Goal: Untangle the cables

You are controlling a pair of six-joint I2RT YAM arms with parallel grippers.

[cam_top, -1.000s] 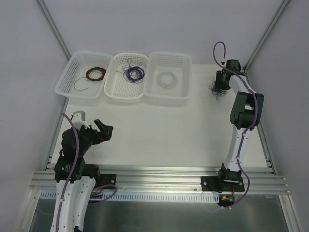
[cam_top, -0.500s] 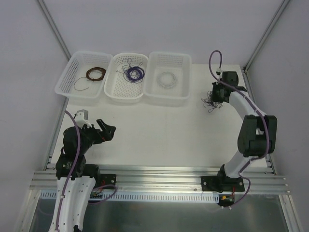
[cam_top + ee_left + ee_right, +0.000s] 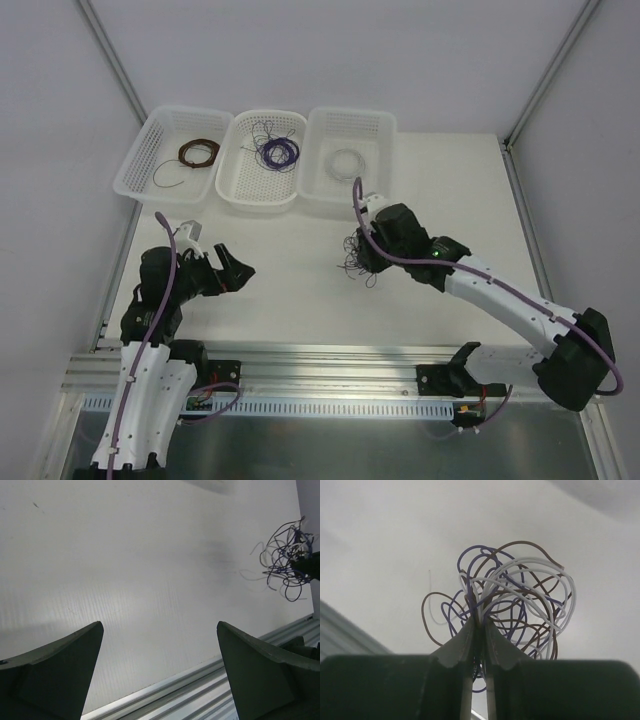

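Observation:
The cables [image 3: 512, 597] are a loose ball of thin purple, brown and white strands. My right gripper [image 3: 480, 622] is shut on them, several strands pinched between its fingertips. From above, the cables [image 3: 357, 262] hang at the right gripper [image 3: 368, 256] over the table's middle, below the white-coil basket. In the left wrist view the cables [image 3: 287, 560] show far right. My left gripper [image 3: 236, 270] is open and holds nothing, some way to the left of the tangle; its fingers [image 3: 65, 670] frame bare table.
Three white baskets stand along the back: one with a brown coil [image 3: 199, 152], one with a purple coil [image 3: 276, 151], one with a white coil [image 3: 346, 163]. An aluminium rail [image 3: 320, 362] runs along the near edge. Grey walls close in both sides.
My right arm swung from the far right corner to the table's middle, carrying the cables along. The left gripper shifted slightly right and stayed open.

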